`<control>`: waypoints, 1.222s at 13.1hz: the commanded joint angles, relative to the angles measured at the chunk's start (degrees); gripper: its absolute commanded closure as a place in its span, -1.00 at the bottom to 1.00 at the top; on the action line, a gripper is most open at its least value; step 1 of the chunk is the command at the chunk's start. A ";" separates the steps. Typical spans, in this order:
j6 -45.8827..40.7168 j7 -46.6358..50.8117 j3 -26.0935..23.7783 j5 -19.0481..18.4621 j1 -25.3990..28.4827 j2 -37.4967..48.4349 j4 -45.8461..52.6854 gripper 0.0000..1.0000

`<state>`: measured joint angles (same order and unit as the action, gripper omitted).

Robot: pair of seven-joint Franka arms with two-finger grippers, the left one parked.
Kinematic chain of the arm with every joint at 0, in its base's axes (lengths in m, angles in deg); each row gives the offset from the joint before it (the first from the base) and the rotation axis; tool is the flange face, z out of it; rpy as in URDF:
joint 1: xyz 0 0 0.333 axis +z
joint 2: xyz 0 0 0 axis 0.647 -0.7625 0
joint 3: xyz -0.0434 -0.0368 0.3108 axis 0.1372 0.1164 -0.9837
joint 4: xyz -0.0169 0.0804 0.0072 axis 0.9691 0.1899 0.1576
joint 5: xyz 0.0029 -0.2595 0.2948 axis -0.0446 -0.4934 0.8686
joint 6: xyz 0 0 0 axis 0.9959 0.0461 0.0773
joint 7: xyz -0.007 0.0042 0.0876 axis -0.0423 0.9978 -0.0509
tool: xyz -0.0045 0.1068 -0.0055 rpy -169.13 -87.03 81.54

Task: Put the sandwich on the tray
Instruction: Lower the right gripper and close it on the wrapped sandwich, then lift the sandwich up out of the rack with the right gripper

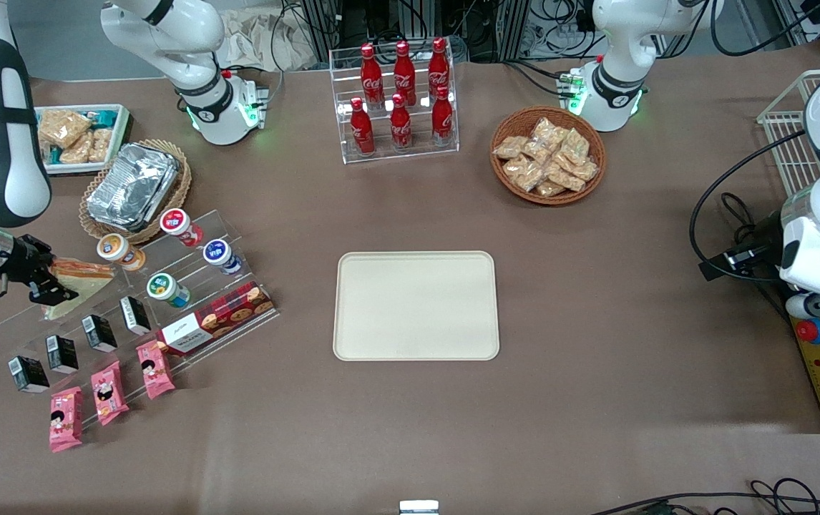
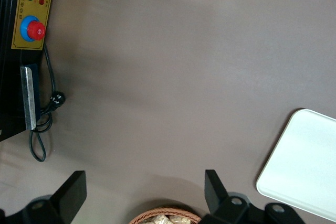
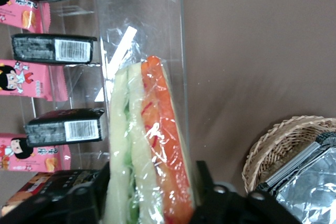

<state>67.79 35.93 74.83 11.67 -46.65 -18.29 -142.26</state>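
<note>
Hand [image 1: 49,286] closing around sandwich [image 1: 77,285] at working arm's end of surface, over clear rack; tray [image 1: 417,305] sitting well apart toward parked arm's end, mid-surface.

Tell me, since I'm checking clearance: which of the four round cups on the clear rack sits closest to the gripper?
The orange-lidded cup, beside the sandwich that the gripper is closing on. The red-, blue- and green-lidded cups lie farther toward the tray.

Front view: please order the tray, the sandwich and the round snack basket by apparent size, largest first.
1. tray
2. snack basket
3. sandwich, partly hidden by the gripper closing on it above the clear shelf, so its full size is unsure.
</note>
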 commanded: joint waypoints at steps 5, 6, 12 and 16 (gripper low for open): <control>-0.13 -4.63 -0.30 0.46 -0.52 2.73 0.59 0.55; -1.00 -7.51 -0.21 0.37 -0.52 4.04 1.90 0.55; -17.15 -20.63 -1.96 -3.59 1.40 4.94 20.17 0.50; -24.91 -20.98 -5.22 -4.03 7.99 5.02 25.46 0.47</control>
<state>46.01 15.51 70.41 9.14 -41.42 -12.02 -120.21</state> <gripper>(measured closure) 0.731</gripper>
